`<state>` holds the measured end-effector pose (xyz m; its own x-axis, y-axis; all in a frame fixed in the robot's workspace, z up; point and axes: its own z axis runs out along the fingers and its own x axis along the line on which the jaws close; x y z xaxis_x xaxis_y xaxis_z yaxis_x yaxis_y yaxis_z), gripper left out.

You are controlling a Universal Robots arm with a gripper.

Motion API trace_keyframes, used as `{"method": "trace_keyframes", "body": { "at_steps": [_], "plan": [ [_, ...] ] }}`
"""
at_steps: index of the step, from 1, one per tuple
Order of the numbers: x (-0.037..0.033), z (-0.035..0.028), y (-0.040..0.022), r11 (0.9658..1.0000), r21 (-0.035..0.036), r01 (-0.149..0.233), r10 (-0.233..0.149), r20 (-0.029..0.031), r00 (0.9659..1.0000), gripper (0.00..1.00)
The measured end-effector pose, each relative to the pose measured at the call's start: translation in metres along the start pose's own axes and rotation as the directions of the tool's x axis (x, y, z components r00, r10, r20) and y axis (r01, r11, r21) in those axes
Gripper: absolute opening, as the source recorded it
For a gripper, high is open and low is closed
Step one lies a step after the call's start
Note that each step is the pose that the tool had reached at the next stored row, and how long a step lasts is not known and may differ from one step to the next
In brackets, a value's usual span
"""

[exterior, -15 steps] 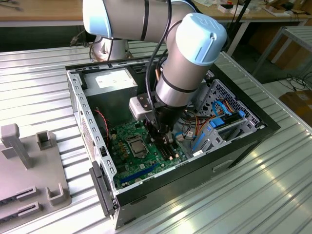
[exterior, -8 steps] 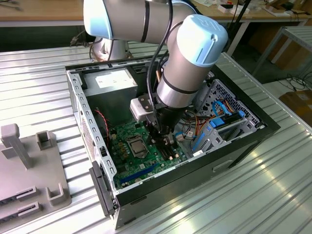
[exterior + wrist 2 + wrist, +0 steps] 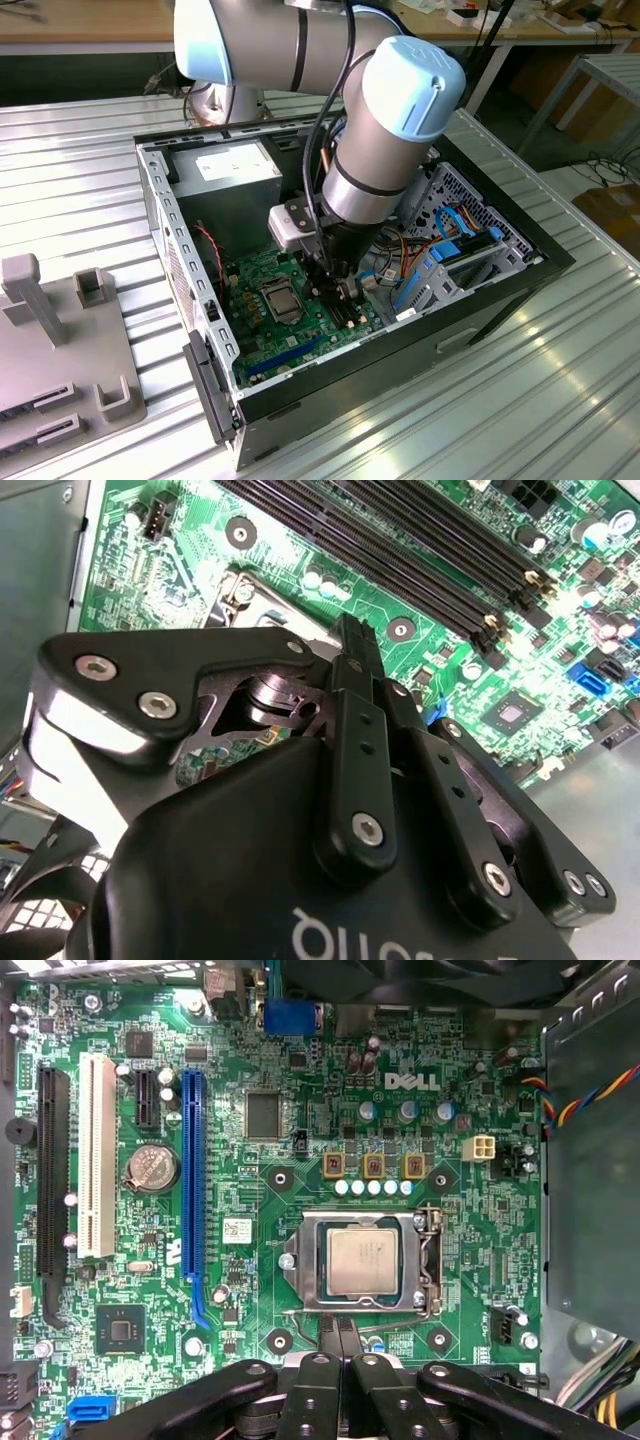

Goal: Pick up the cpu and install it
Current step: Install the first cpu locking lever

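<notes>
The first wrist view shows the cpu (image 3: 362, 1262) seated in the silver socket frame (image 3: 430, 1260) on the green motherboard (image 3: 300, 1080): a flat square chip with dull grey metal top. The exterior view shows the open computer case (image 3: 500, 290) on the ribbed bench (image 3: 70, 190). The hand (image 3: 338, 1332) is beside the socket, fingers together, empty.

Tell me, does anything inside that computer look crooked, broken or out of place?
Nothing stands out. The cpu sits flat and square inside its socket frame on the motherboard, and the gripper, fingers together, is just beside the socket holding nothing.
</notes>
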<state>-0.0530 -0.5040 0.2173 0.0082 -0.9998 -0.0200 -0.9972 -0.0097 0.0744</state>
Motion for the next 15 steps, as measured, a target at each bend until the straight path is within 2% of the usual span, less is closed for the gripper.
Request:
{"method": "trace_keyframes", "body": {
  "at_steps": [6,15],
  "plan": [
    [0.0002,0.0083,-0.0007,1.0000,-0.0001,0.000,0.000,-0.0050,1.0000,0.11],
    [0.0003,0.0130,-0.0022,1.0000,-0.0001,0.000,0.000,-0.0140,0.9999,0.11]
  ]
}}
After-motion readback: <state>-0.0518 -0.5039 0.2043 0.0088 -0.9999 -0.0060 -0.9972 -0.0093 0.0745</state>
